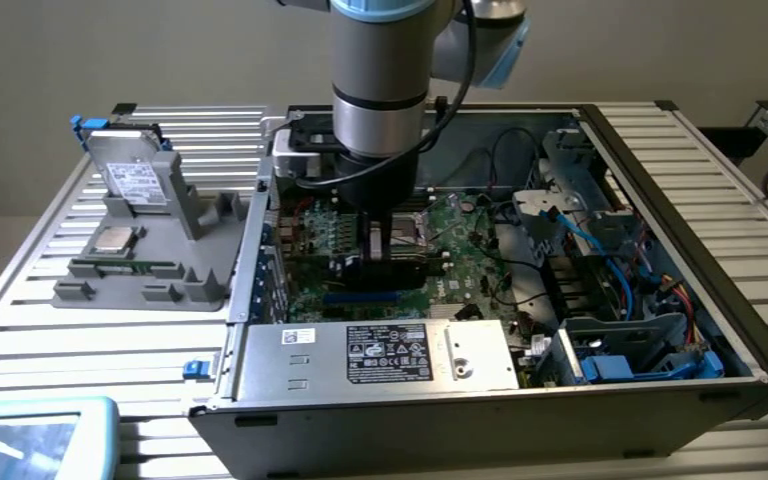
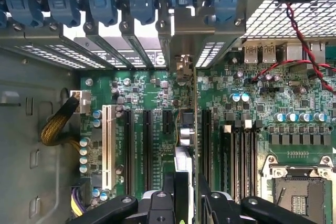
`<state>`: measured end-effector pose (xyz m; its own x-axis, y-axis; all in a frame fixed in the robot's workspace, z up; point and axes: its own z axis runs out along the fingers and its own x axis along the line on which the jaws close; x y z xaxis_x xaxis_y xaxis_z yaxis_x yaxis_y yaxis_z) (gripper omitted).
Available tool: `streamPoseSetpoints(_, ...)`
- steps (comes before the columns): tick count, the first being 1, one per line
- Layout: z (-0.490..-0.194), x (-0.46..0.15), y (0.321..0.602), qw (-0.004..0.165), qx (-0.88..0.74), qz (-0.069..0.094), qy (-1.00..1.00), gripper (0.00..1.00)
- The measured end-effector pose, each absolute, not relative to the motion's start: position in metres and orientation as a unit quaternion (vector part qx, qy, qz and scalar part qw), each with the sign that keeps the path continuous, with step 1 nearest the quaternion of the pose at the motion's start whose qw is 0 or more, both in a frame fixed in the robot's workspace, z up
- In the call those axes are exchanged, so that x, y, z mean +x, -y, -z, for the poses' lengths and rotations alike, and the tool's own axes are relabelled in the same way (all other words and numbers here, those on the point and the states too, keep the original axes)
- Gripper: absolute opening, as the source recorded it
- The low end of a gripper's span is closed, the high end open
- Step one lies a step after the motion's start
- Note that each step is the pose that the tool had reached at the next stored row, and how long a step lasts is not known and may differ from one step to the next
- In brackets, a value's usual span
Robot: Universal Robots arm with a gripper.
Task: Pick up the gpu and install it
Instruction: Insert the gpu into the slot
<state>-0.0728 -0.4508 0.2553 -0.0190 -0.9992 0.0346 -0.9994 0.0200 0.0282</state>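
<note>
The gripper (image 2: pixel 186 195) reaches down into the open computer case (image 1: pixel 491 430). Its fingers (image 2: pixel 168 192) are closed partway, clamped on the graphics card (image 2: pixel 184 129), which stands on edge between them over the green motherboard (image 2: pixel 152 93). In the exterior view the card hangs at six o'clock, right under the gripper. A grey parts tray (image 1: pixel 144 295) sits at nine o'clock.

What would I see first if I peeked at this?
First, the big gray robot arm reaching straight down into an open computer case. Its hand grips the gpu edge-on over the green motherboard. On the exterior view's left, a silvery drive stands upright in a gray holder.
</note>
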Motion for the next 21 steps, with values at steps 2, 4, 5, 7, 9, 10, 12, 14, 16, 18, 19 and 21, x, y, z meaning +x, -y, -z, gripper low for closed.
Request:
streamPoseSetpoints(2, -0.2553, -0.0735, 0.4506, 0.022, 0.700, -0.002, 0.714, 0.27)
streamPoseSetpoints(4, -0.2551, -0.0739, 0.4506, 0.023, 0.700, -0.002, 0.714, 0.27)
streamPoseSetpoints(5, -0.2550, -0.0740, 0.4506, 0.023, 0.700, -0.002, 0.714, 0.27)
streamPoseSetpoints(7, -0.2546, -0.0745, 0.4506, 0.023, 0.700, -0.002, 0.714, 0.27)
streamPoseSetpoints(9, -0.2543, -0.0747, 0.4503, 0.023, 0.700, -0.001, 0.714, 0.27)
streamPoseSetpoints(10, -0.2541, -0.0749, 0.4501, 0.023, 0.700, -0.001, 0.714, 0.27)
streamPoseSetpoints(12, -0.2538, -0.0749, 0.4501, 0.023, 0.700, -0.001, 0.714, 0.27)
streamPoseSetpoints(14, -0.2535, -0.0749, 0.4501, 0.023, 0.700, -0.001, 0.714, 0.27)
streamPoseSetpoints(16, -0.2535, -0.0750, 0.4501, 0.023, 0.700, -0.001, 0.714, 0.27)
streamPoseSetpoints(18, -0.2532, -0.0750, 0.4501, 0.023, 0.700, -0.002, 0.714, 0.27)
streamPoseSetpoints(19, -0.2530, -0.0749, 0.4500, 0.024, 0.700, -0.002, 0.714, 0.27)
streamPoseSetpoints(21, -0.2528, -0.0750, 0.4501, 0.025, 0.700, -0.003, 0.714, 0.27)
